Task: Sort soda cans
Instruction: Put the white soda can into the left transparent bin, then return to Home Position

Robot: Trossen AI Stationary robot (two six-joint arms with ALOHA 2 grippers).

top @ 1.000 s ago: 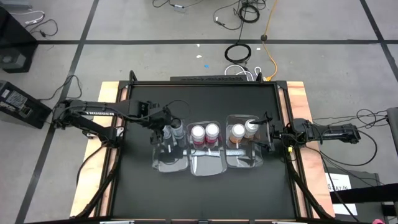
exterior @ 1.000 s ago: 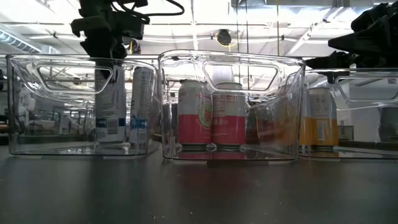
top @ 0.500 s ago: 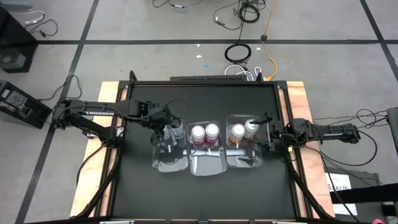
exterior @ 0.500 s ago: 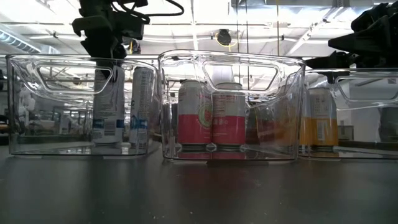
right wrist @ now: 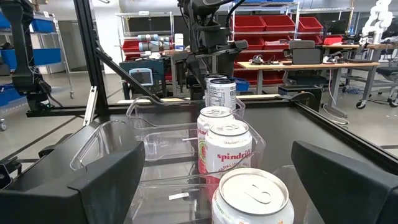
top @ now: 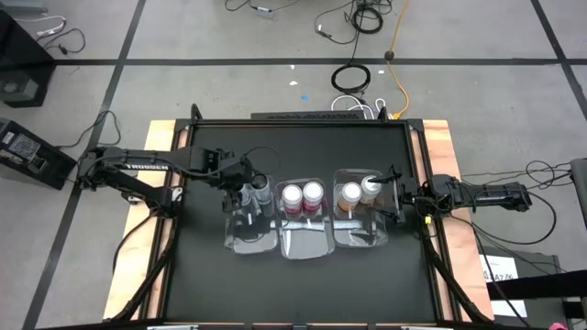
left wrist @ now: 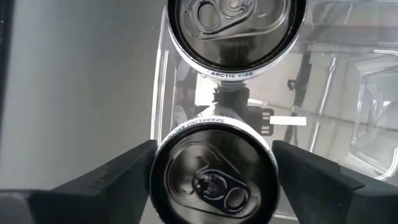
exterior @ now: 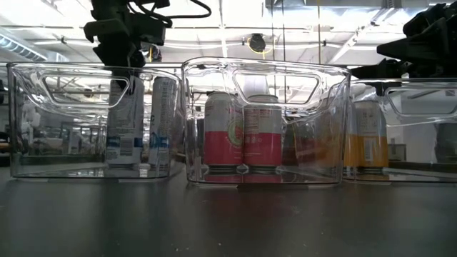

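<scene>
The silver can point(left wrist: 213, 176) stands in the left bin point(exterior: 28, 121), just beside its twin point(left wrist: 236, 32). The left gripper point(top: 244, 192) straddles it and its fingers have been spreading, seemingly letting go, so the sorting looks nearly done. The right gripper point(top: 401, 203) waits wide open and empty, far side of the pink cans point(exterior: 243, 135).

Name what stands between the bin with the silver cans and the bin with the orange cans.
The middle clear bin stands between them, holding the two red-pink cans side by side. Both the low and high views show it.
</scene>
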